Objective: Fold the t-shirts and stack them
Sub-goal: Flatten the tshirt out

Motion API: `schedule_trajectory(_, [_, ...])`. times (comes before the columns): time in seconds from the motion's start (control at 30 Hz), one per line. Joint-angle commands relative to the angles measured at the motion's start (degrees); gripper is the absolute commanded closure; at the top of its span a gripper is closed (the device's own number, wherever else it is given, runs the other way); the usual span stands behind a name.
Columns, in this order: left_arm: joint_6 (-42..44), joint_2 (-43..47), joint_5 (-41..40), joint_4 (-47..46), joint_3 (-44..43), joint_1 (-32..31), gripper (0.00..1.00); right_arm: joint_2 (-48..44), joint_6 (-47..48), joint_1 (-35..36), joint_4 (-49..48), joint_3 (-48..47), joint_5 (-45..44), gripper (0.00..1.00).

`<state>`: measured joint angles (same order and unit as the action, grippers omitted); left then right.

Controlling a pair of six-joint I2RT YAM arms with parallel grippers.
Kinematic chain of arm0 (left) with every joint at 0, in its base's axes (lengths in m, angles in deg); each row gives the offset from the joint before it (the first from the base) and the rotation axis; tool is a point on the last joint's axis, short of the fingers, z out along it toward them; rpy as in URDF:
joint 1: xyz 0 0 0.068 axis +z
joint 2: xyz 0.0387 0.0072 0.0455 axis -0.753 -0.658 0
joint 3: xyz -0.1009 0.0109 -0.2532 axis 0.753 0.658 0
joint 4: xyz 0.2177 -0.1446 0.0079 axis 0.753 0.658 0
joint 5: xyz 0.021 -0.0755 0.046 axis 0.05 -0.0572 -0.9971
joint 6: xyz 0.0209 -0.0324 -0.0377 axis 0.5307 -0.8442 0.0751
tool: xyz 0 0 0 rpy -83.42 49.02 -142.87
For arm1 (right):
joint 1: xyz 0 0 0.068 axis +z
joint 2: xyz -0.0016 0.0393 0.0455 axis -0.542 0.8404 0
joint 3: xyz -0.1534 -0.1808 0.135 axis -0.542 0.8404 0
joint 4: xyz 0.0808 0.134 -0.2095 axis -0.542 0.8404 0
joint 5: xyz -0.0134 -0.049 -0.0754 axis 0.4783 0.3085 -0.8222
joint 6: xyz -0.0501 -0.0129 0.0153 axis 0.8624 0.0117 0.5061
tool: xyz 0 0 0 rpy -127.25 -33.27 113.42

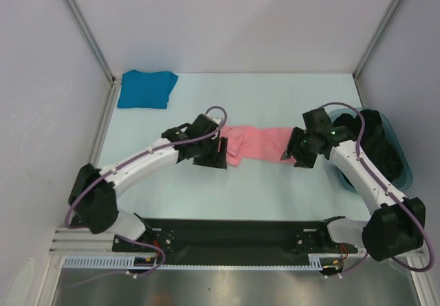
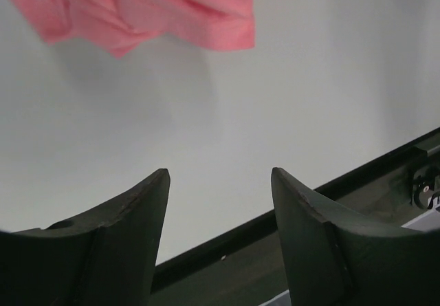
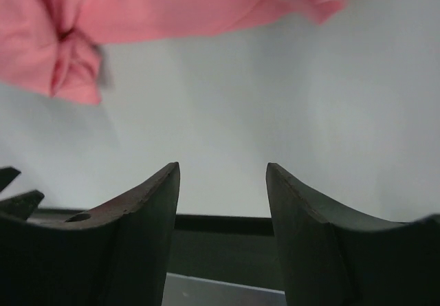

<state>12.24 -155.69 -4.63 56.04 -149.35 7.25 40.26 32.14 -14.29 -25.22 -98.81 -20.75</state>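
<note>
The pale surface [image 1: 275, 189] takes up most of my top view. At its right edge sits a translucent teal tub [image 1: 404, 163] with something dark inside, partly hidden behind my right arm.

The salmon pink t-shirt [image 1: 258, 143] lies mid-surface as a long, rumpled band running left to right, with one arm at each end of it. I judge it is laid that way so that each side can take an end and draw the cloth flat for a fold. It is bunched and creased, not squared up.

The teal-blue t-shirt [image 1: 146, 89] sits at the far left corner, well apart from the pink one, folded into a neat rectangle. I take that as the base of the stack, parked out of the working area.

My left tool [image 2: 218, 175] is spread wide with bare surface showing between its fingers [image 2: 130, 223]. The pink hem hangs at the top of that wrist view, clear of the tips, so it holds nothing. My right tool [image 3: 222, 167] is likewise gaping and empty, with the knotted pink end ahead of it and to one side. Both look placed to close in on the shirt's ends. I would guess the pink fold is not yet finished.
</note>
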Motion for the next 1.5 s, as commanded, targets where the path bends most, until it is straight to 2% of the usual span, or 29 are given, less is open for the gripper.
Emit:
schedule_trajectory(0.0, [-3.1,-7.33,-0.13,-7.55,-3.86,-2.78,0.33,0.6,2.63,-7.61,-1.82,2.88,-1.65,0.41])
schedule_trajectory(0.17, [-6.62,-15.97,0.86,-10.28,-8.33,-3.39,0.36,4.64,7.8,-15.26,-3.23,4.11,-2.17,0.41])
schedule_trajectory(0.57, [-10.58,-26.43,-7.23,-8.96,-14.76,-3.57,0.27,12.82,9.05,-15.71,-7.37,0.95,-0.32,0.4])
schedule_trajectory(0.73, [-11.28,-29.16,-10.57,-8.61,-16.78,-4.01,0.29,14.49,9.58,-15.62,-7.02,-0.63,-0.33,0.41])
schedule_trajectory(0.9, [-10.93,-32.32,-12.34,-8.43,-18.28,-4.36,0.36,14.32,10.28,-15.71,-6.4,-1.16,-0.77,0.41])
schedule_trajectory(0.93, [-10.5,-32.41,-12.34,-8.87,-18.1,-4.36,0.55,14.4,10.37,-15.71,-6.4,-1.07,-0.77,0.4])
schedule_trajectory(0.97, [-10.32,-32.42,-12.51,-9.22,-17.93,-4.36,0.66,14.49,10.54,-15.71,-6.32,-0.99,-1.29,0.41])
schedule_trajectory(1.03, [-9.53,-31.98,-13.3,-9.31,-18.1,-4.36,0.83,15.02,10.63,-15.8,-6.23,-0.72,-1.73,0.41])
schedule_trajectory(1.1, [-8.65,-31.02,-14.44,-8.01,-18.28,-4.36,0.89,15.72,10.63,-15.97,-5.96,-0.46,-2.61,0.41])
schedule_trajectory(1.13, [-8.3,-28.83,-14.79,-7.65,-17.93,-4.36,0.96,15.98,10.63,-15.97,-5.79,-0.46,-3.05,0.4])
schedule_trajectory(1.17, [-7.43,-27.42,-15.23,-7.38,-17.58,-4.36,1.0,16.16,10.63,-16.15,-5.87,-0.37,-3.75,0.4])
schedule_trajectory(1.3, [-3.47,-19.43,-16.12,-4.05,-16.96,-3.66,1.0,18.0,10.89,-16.59,-6.14,-0.55,-4.64,0.36])
schedule_trajectory(1.47, [0.66,-8.36,-11.81,-0.35,-16.34,-1.47,1.0,21.43,11.51,-16.85,-9.55,-0.72,-1.92,0.36])
